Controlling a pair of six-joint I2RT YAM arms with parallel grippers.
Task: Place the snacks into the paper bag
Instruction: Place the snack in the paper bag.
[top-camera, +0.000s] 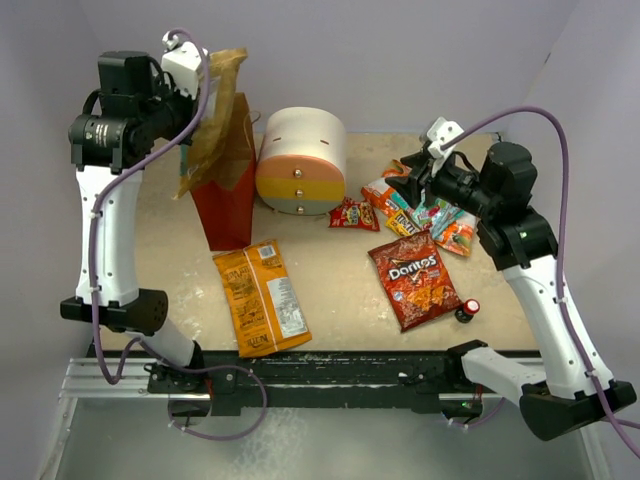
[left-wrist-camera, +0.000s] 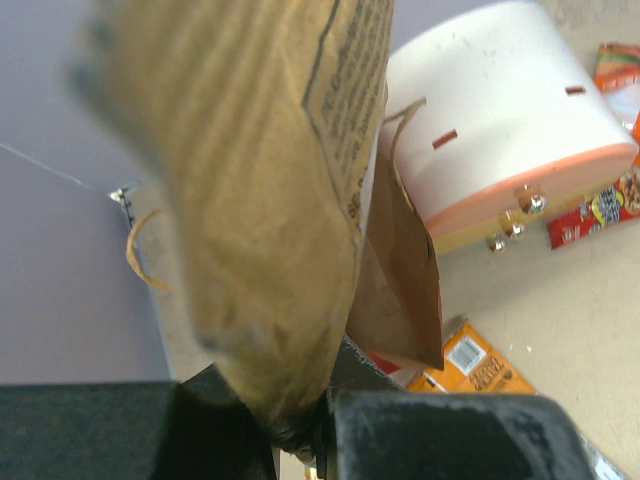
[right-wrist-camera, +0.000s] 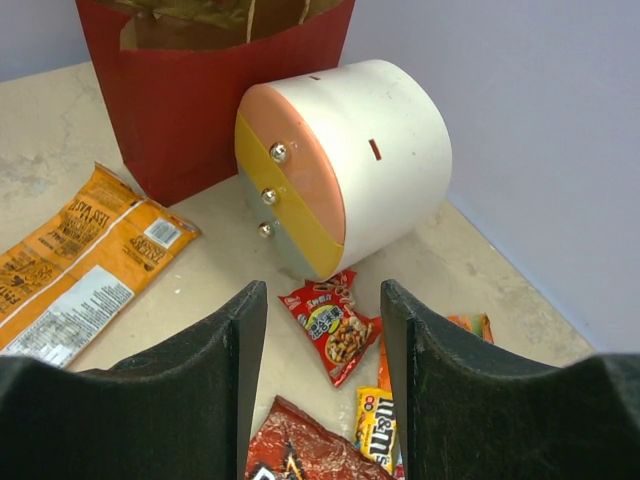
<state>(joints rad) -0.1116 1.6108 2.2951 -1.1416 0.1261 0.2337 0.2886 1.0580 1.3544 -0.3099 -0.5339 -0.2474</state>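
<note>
Had my left pincer (left-wrist-camera: 300, 428) clamped on the tan chip bag (left-wrist-camera: 260, 200), dangling it at the mouth of the paper bag (top-camera: 228, 205) so it'd drop straight in, right pincer (right-wrist-camera: 322, 300) half open and empty above the small packets (top-camera: 355, 214).

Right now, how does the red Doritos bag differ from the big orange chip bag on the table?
The Doritos bag is red and shorter; the orange chip bag is longer and narrower. The Doritos bag lies right of centre beside the red-capped bottle; the orange chip bag lies left, near the foot of the paper bag. Both lie flat on the table, not yet bagged.
</note>
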